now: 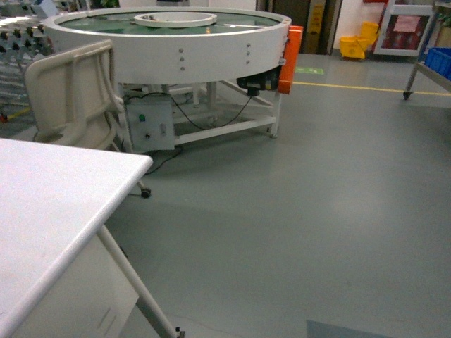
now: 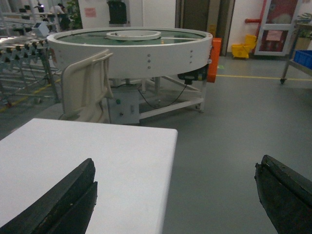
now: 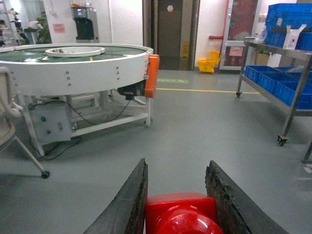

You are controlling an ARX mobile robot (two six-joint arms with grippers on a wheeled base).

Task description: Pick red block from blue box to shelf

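head view: white table (image 1: 49, 211), corner and slanted leg at lower left; cream chair (image 1: 70, 95) behind it; large round white conveyor table (image 1: 176, 42) on a white frame, with an orange panel (image 1: 291, 60) on its right side and a grey control box (image 1: 149, 123) beneath; yellow mop bucket (image 1: 359, 42) far back; edge of the shelf (image 1: 426, 70) at far right carrying a blue crate (image 1: 439, 62); grey floor (image 1: 296, 211). neither arm appears here.

left wrist view: left gripper (image 2: 175, 195), two black fingers (image 2: 63, 204) spread wide at the lower corners, nothing between them; below and ahead, the white table; beyond, the chair and round conveyor table.

right wrist view: right gripper (image 3: 178, 195), dark fingers (image 3: 126, 204) pinching the red block (image 3: 181, 214) between them, held above the grey floor; the shelf at right on castors, its tiers loaded with blue crates; round conveyor table at left; yellow bucket near the far doorway.
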